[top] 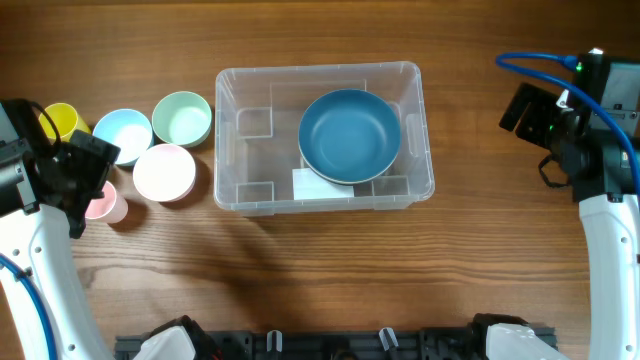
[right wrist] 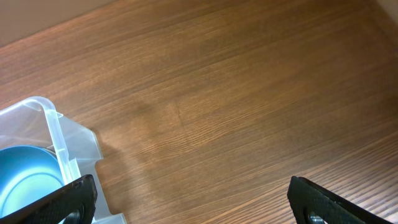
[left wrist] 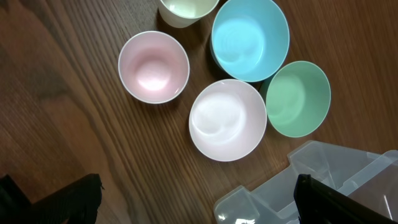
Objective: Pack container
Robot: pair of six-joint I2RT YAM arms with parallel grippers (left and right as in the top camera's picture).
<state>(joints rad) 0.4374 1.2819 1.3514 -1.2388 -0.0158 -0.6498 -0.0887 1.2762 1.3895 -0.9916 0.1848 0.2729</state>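
Container (top: 318, 68) sits mid-table holding a dark blue bowl (top: 349, 135). The left gripper (left wrist: 199, 208) and right gripper (right wrist: 186, 202) both gape empty. Grabbing the whitish bowl (left wrist: 227, 119) could jostle the green bowl (left wrist: 297, 98) crowded against it.

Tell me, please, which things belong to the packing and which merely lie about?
Job: clear plastic rectangular container; dark blue round bowl inside; probably light blue bowl, green bowl, white bowl, pink cup, yellow cup.
Not job: blue cable, wooden table.

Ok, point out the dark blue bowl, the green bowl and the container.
dark blue bowl (top: 349, 135), overhead view, its inner floor.
green bowl (top: 182, 118), overhead view, its inner floor.
container (top: 262, 160), overhead view, bare floor.
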